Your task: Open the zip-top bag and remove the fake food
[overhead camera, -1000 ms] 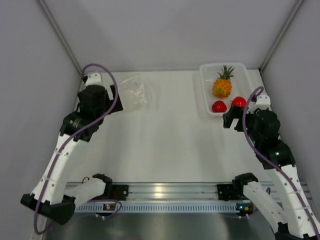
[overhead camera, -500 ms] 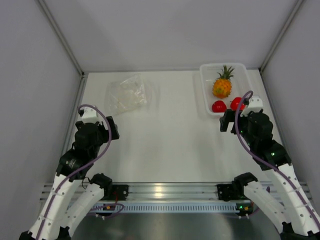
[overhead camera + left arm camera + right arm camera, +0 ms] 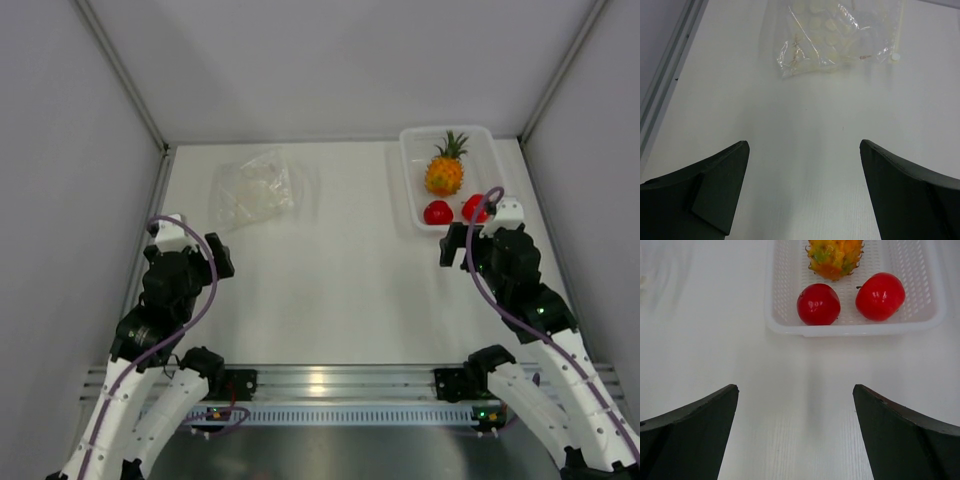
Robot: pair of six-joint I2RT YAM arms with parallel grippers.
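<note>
Black fingers [image 3: 715,185] of the left gripper [image 3: 802,147] are standing wide apart at near left, holding nothing. Ahead of them, well apart, the zip-top bag [image 3: 253,190] is lying flat on the white desk [image 3: 330,290]: clear, crinkly film, its zip strip [image 3: 900,27] running down the right edge in the left wrist view. Pale patches are showing through; contents or creases, I cannot tell. Handling, as judged: light, limp, slippery, likely sliding unless pinned; the stiffer zip strip is offering the best hold, one lip per gripper. Fake food [image 3: 444,175], three items, is sitting outside the bag in the white bin [image 3: 408,160] at far right: a pineapple [image 3: 835,255] and two red fruits [image 3: 818,304], rigid, light, the round ones prone to rolling. Right gripper [image 3: 795,390] is hovering just short of the bin, fingers [image 3: 690,435] spread wide, empty.
</note>
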